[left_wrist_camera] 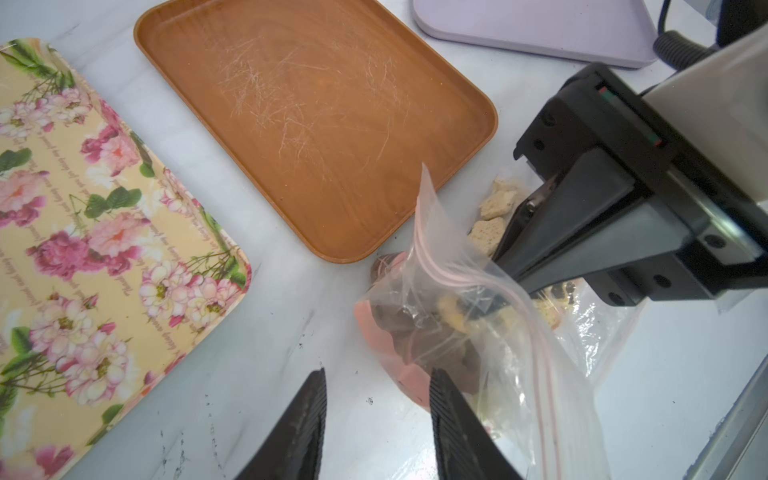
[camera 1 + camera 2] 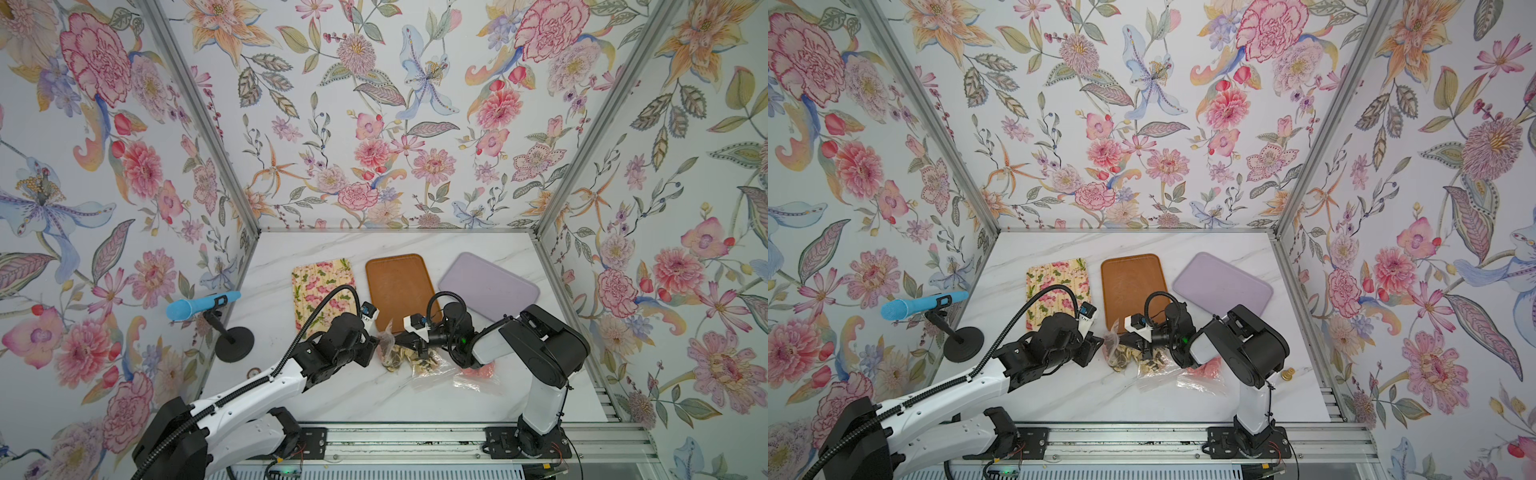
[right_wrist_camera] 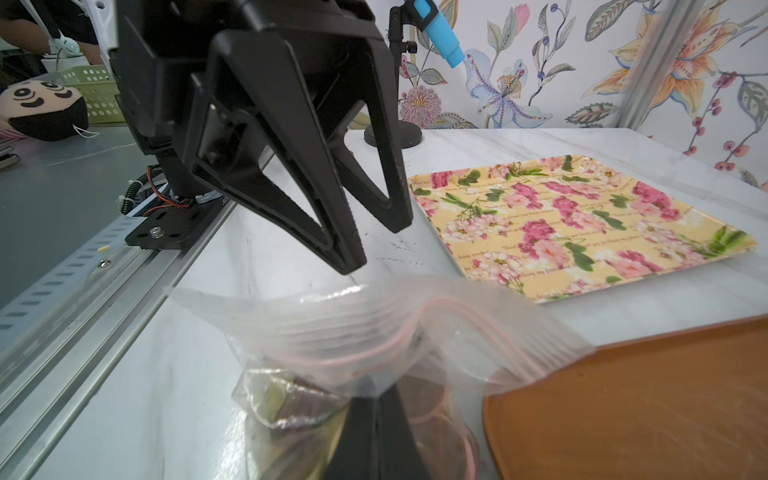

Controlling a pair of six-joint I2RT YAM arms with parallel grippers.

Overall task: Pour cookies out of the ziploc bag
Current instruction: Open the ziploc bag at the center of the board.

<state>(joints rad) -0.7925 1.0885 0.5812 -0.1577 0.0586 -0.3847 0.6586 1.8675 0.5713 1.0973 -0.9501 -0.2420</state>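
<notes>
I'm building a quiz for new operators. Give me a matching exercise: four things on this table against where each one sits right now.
Things:
1 brown tray
2 lilac tray
3 bag
4 blue microphone

Places:
A on a black stand
B pinched in the shut jaws of the right gripper
C middle of the tray row
D right end of the tray row

Pairs: 1-C; 2-D; 3-B; 4-A

Clear, glossy, crinkled plastic ziploc bag (image 1: pixel 519 353). The white marble-look surface (image 1: pixel 270 332) is smooth and shiny. Brown wood-grain tray (image 1: pixel 316 124), matt and finely scratched. Glossy floral tray (image 1: pixel 83 249). Smooth matt lilac tray (image 1: pixel 532 25). Black fingers (image 1: pixel 303 428) with ribbed faces. Dull grey metal rail (image 3: pixel 83 270).
</notes>
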